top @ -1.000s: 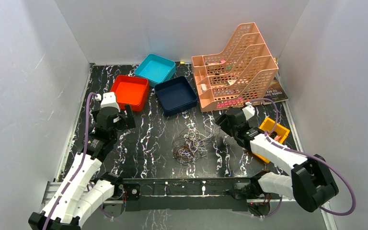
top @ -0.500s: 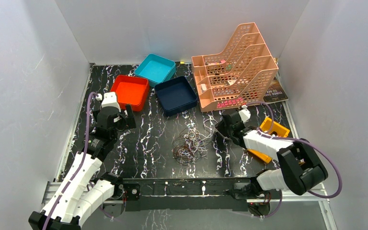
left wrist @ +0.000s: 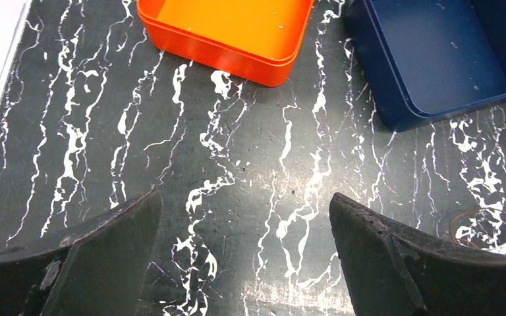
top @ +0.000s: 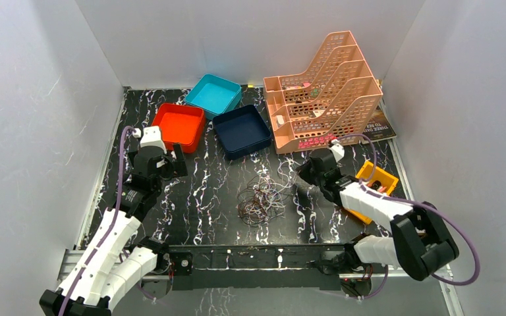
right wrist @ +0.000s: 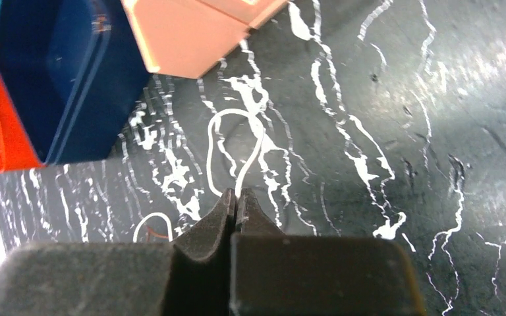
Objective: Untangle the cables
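Observation:
The cables [top: 260, 197] lie in a loose tangle of whitish, black and brown strands mid-table. My right gripper [top: 300, 189] is at the tangle's right edge. In the right wrist view the right gripper [right wrist: 238, 196] is shut, pinching a whitish cable loop [right wrist: 221, 121] that curls up from its tips; another whitish and brown strand [right wrist: 150, 222] lies to the left. My left gripper [top: 173, 160] hovers open over bare table left of the tangle, apart from it. In the left wrist view the left gripper [left wrist: 244, 217] holds nothing; a few cable strands [left wrist: 494, 227] show at the right edge.
An orange tray [top: 180, 125], a teal tray [top: 214, 94] and a navy tray [top: 240, 130] sit at the back. A peach file rack [top: 323, 92] stands back right, with a book [top: 379, 128] beside it. A yellow box [top: 377, 181] lies under the right arm.
The right gripper's jaws have closed from open onto the whitish strand at the tangle's right edge. The right arm's elbow shifted. The left arm has not moved.

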Available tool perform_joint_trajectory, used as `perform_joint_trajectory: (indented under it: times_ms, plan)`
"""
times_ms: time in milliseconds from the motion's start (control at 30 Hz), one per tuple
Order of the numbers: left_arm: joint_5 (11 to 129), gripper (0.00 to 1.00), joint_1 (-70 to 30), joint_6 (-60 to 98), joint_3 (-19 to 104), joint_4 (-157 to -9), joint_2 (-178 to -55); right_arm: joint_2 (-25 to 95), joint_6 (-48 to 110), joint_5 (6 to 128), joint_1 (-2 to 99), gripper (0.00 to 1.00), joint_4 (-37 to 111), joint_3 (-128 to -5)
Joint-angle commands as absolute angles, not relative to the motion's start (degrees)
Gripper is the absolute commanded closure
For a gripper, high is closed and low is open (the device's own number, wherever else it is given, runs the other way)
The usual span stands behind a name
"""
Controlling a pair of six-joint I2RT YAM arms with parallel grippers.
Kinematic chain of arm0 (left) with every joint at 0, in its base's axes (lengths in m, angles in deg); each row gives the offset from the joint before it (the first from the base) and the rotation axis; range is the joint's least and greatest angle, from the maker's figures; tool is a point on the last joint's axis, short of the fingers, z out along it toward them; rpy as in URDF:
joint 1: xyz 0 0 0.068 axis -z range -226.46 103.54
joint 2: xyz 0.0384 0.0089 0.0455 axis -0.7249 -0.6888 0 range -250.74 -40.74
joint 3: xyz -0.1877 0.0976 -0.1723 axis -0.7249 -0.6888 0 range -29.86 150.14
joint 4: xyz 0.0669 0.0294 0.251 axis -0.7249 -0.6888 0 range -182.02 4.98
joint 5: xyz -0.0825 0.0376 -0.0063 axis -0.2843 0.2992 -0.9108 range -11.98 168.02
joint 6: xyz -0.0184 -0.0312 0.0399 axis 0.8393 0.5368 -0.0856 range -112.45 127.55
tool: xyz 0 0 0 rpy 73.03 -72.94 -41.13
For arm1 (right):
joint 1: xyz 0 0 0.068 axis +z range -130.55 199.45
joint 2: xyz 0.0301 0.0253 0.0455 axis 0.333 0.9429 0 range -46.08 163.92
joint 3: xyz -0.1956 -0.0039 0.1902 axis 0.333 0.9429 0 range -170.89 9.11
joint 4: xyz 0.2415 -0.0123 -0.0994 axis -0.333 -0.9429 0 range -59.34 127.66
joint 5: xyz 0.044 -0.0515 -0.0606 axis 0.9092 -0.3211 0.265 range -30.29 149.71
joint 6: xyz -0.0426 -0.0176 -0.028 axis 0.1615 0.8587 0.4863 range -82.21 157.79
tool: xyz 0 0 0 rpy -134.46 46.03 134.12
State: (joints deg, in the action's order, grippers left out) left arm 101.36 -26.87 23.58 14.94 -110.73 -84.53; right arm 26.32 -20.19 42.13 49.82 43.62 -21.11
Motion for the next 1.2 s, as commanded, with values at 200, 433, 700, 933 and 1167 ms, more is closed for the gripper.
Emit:
perform_joint_trajectory:
  times_ms: [200, 433, 700, 933, 1167]
  plan:
    - [83.88, 0.02, -27.21, 24.43, 13.17, -103.35, -79.34, 11.14, 2.74, 60.18, 49.6, 1.0, 51.04, -24.02]
    - [75.71, 0.02, -27.21, 27.79, 11.62, -94.64, -80.77, 9.42, 6.65, 70.5, 50.22, 1.0, 50.45, -28.37]
    - [70.27, 0.06, -25.79, 34.25, 9.48, -87.64, -84.74, 9.08, 0.93, 62.91, 52.18, 1.0, 46.69, -34.42]
    - [75.63, 0.05, -16.01, 34.2, 4.92, -71.68, -88.56, 9.55, -7.8, 60.97, 52.17, 1.0, 46.51, -35.22]
    - [86.06, 0.03, 1.72, 25.58, -2.71, -47.38, -96.85, 9.4, -10.09, 61.58, 52.27, 1.0, 46.0, -34.92]
